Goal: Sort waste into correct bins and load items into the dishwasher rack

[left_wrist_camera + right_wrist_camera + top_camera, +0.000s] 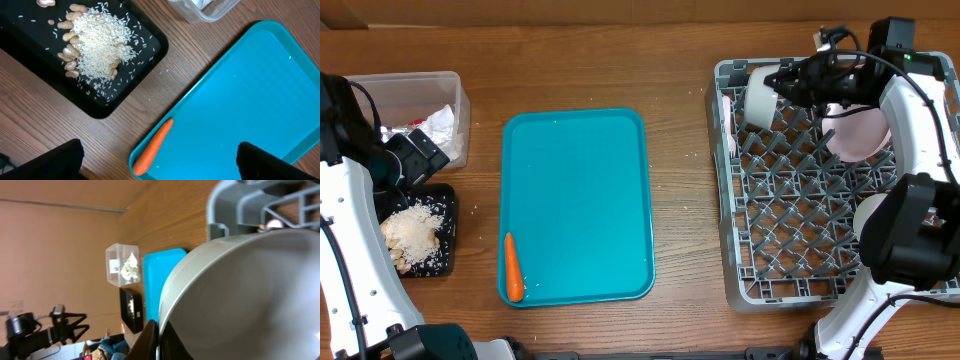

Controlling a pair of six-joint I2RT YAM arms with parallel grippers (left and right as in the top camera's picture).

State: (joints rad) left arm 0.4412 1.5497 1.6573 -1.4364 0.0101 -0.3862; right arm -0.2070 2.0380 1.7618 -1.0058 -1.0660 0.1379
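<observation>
A small orange carrot (513, 267) lies at the front left corner of the teal tray (580, 180). In the left wrist view the carrot (152, 146) shows between my left gripper's (160, 162) wide-open, empty fingers, well below them. My left gripper (420, 160) hovers over the bins. The black tray (440, 205) holds nuts and white rice (92, 42). The clear tub (410, 85) holds a napkin and foil. My right gripper (785, 82) is shut on a white bowl's (757, 95) rim (157, 340) at the grey rack's (790, 290) far left corner.
The pink-white plate (860, 130) stands on edge in the rack's back right. A white fork (727, 125) lies along the rack's left wall. Another white dish (870, 212) sits at the rack's right, partly hidden by my right arm.
</observation>
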